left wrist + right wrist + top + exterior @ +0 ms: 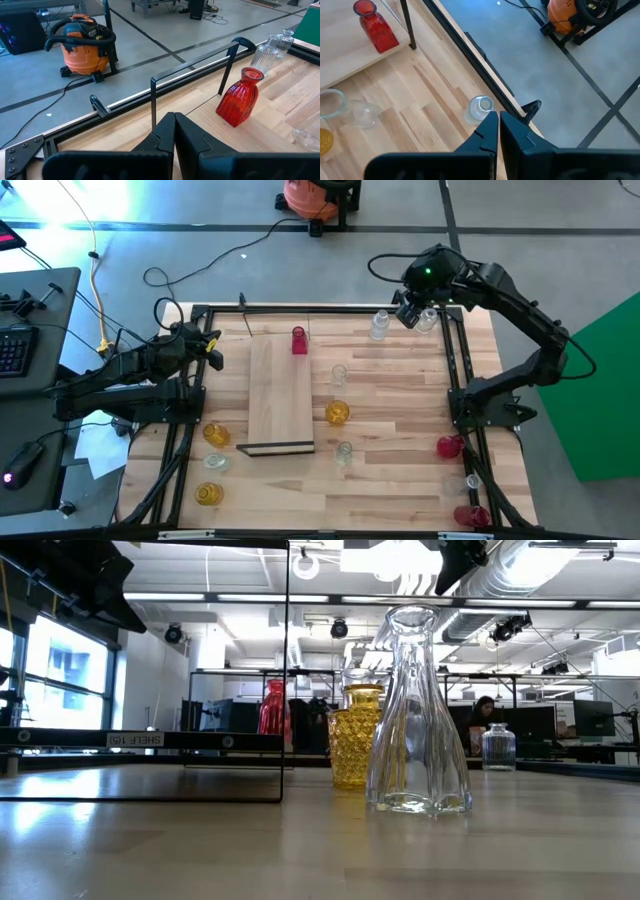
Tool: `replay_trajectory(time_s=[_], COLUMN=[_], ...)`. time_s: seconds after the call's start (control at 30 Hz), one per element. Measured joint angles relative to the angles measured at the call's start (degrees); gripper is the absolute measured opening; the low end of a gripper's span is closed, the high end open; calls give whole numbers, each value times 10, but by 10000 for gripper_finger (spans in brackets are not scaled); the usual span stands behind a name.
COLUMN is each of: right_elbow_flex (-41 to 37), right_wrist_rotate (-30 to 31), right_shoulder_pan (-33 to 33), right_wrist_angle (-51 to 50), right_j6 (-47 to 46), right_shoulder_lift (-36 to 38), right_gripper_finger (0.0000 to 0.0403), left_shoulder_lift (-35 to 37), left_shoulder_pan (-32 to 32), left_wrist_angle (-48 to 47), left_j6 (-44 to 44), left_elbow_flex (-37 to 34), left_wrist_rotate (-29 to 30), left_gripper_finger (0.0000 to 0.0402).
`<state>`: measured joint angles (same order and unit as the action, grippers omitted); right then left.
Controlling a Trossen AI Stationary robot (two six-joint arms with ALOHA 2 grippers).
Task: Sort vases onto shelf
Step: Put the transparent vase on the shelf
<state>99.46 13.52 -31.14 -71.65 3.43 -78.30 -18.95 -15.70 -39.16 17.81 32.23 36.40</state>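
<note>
A red vase (298,340) is standing upright on the shelf (280,395), at the end opposite its dark strip. The other vases are sitting on the table (400,380) around the shelf. The left gripper (212,347) is hovering just beside the shelf's red-vase end, fingers pressed together, holding nothing. The right gripper (410,313) is hanging above a clear vase (379,326) well apart from the shelf, closed and empty.

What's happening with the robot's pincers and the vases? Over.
Both pincers shut, empty: left pincer beside the light-wood shelf board, right pincer above a clear glass vase. One red ribbed glass vase shelved.
</note>
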Motion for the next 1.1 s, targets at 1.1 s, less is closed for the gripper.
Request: replay_trajectory(time_s=[1.1], right_elbow_flex=[0], right_wrist_rotate=[-1], right_shoulder_pan=[184], right_wrist_angle=[-5], right_j6=[-165], right_shoulder_lift=[-1], right_gripper_finger=[0], left_shoulder_lift=[0], left_shoulder_pan=[0], left_wrist_angle=[0], left_j6=[0], left_elbow_flex=[0], left_wrist_rotate=[0], left_gripper_finger=[1])
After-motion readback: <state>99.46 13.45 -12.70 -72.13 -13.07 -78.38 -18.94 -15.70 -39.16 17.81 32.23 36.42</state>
